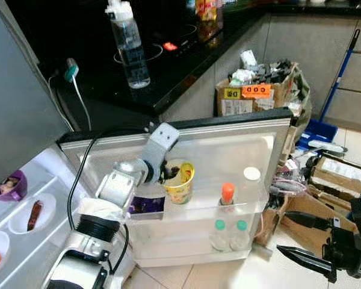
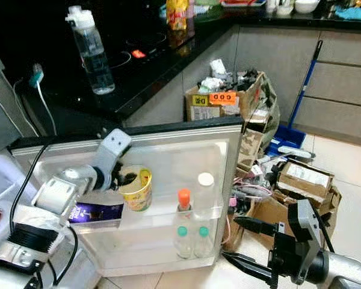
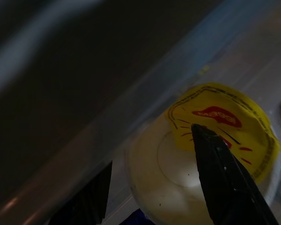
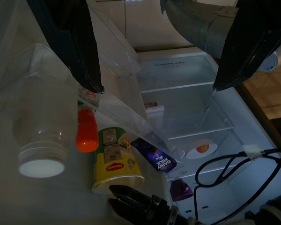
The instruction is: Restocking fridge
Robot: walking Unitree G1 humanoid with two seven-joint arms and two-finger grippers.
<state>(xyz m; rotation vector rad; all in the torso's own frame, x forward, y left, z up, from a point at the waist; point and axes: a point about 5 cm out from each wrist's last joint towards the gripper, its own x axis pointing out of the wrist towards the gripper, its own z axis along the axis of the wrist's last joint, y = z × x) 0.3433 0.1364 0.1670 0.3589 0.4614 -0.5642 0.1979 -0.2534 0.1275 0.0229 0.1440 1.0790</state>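
Maggi-labelled yellow cup (image 1: 180, 182) sits on the fridge door shelf (image 1: 240, 206), just under the open left gripper (image 1: 167, 173).

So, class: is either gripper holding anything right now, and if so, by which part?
The left gripper is open just over the yellow cup's mouth and holds nothing. The right gripper is open and holds nothing.

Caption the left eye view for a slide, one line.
Left end effector open just over a yellow cup in the open fridge door shelf, beside an orange-capped bottle.
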